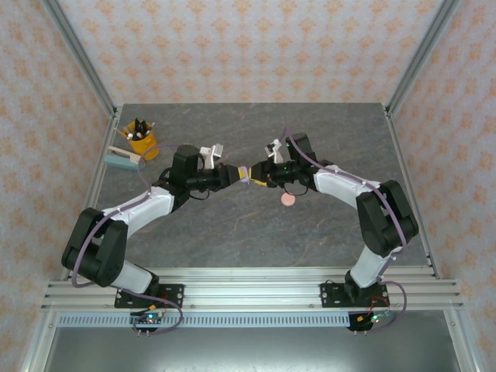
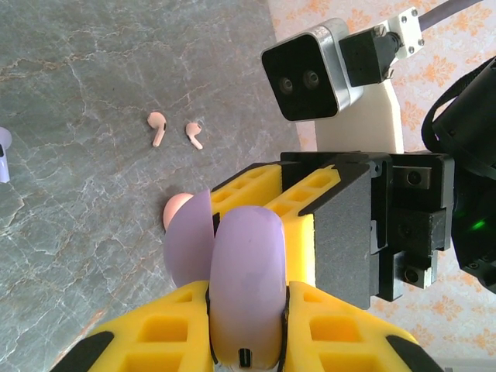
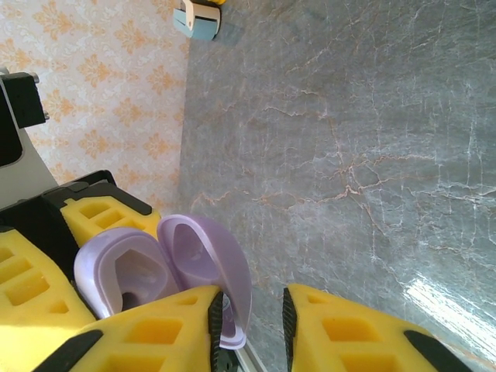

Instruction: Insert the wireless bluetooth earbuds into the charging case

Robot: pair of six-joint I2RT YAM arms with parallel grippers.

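My left gripper is shut on the body of a lilac charging case, held above the table at mid-scene. Its lid hangs open. That lid sits between the yellow fingers of my right gripper, resting against the left finger, with a gap to the right one. The right gripper is open. Two salmon-pink earbuds lie side by side on the grey table. A pale lilac bud shows at the left edge. A pink round case lies under the grippers.
A yellow cup with pens and a teal block stand at the back left. Metal frame posts and patterned walls close in the table's sides and back. Both arms' bases sit on the rail at the near edge.
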